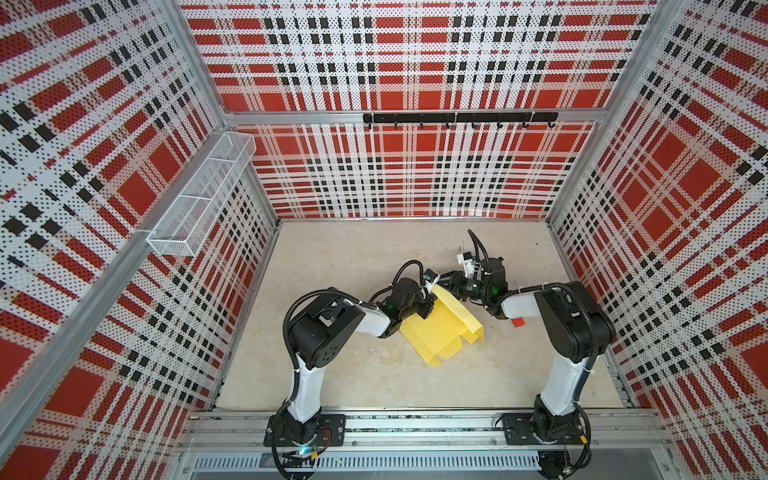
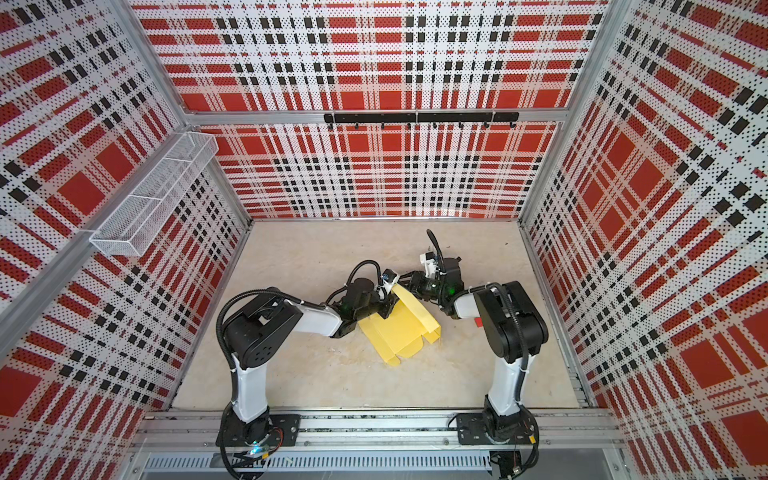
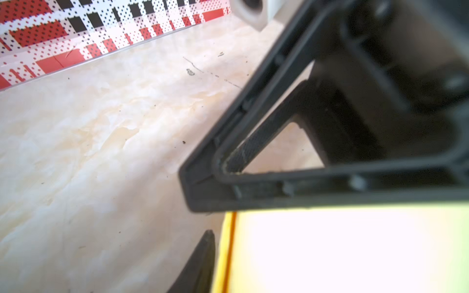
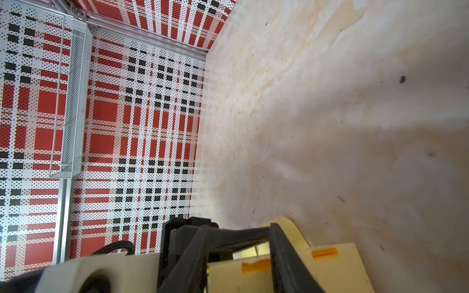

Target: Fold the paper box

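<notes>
- The paper box (image 1: 436, 336) sits at the centre of the marbled table (image 1: 353, 365) in both top views, between the 2 arms. It is half-formed: a flat base with small tabs toward the lower middle of the frame, and 1 long panel (image 1: 457, 309) raised off it.
- The raised panel's long edge runs diagonally, from the frame centre down toward the lower right. Both grippers crowd its upper end, so I judge the next move turns on that corner.
- The left gripper (image 1: 424, 309) comes in from the left, over the base's upper-left edge and touching or just beside the panel's inner face.
- The right gripper (image 1: 446, 286) reaches in from the right to the panel's top corner, on the outer face. It looks slightly nearer the free edge.
- In the left wrist view its dark fingers (image 3: 228, 192) stand apart with bright yellow card in the gap. Whether they pinch it I cannot tell.
- In the right wrist view its fingers (image 4: 284, 253) also stand apart, straddling pale card with orange tape marks (image 4: 324, 253). Any grip is hidden.
- The card is thin, matte and creased. It should flex easily and may spring back at the fold.
- A small red piece (image 1: 517, 322) lies apart, under the right arm.
</notes>
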`<action>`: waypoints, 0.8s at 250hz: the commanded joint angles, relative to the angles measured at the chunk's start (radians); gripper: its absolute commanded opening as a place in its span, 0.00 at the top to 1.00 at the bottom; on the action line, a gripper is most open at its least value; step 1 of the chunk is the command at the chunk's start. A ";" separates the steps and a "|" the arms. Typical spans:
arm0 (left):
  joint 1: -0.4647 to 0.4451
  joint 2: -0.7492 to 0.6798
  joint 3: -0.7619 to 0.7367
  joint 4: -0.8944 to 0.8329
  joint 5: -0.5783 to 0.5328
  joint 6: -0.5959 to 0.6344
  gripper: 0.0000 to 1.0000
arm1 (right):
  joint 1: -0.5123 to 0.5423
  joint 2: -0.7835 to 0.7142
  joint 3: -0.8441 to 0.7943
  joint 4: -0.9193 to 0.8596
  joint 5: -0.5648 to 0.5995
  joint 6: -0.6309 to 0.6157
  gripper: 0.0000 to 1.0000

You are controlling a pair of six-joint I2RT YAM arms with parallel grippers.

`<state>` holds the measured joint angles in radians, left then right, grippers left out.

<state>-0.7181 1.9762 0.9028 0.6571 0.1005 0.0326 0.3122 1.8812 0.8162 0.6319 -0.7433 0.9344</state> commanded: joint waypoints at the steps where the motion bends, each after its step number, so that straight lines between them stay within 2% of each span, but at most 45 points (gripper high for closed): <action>1: 0.016 -0.038 -0.015 0.030 0.073 0.020 0.64 | 0.004 0.002 -0.029 -0.050 0.013 -0.007 0.60; 34: 0.027 -0.057 -0.019 0.051 0.121 0.042 0.67 | 0.004 -0.002 -0.025 -0.038 0.011 -0.002 0.60; 72: 0.031 -0.054 -0.011 0.053 0.094 0.036 0.74 | 0.004 0.009 -0.012 -0.045 0.006 0.009 0.60; 148: 0.010 -0.007 0.022 0.077 0.065 0.018 0.74 | 0.009 0.012 -0.014 0.005 -0.013 0.045 0.60; 200: -0.001 -0.002 0.027 0.086 0.028 0.010 0.87 | 0.009 0.009 -0.027 0.007 -0.002 0.046 0.61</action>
<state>-0.7082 1.9636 0.9024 0.6888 0.1589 0.0566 0.3130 1.8820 0.8150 0.6376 -0.7410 0.9707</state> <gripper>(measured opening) 0.159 0.393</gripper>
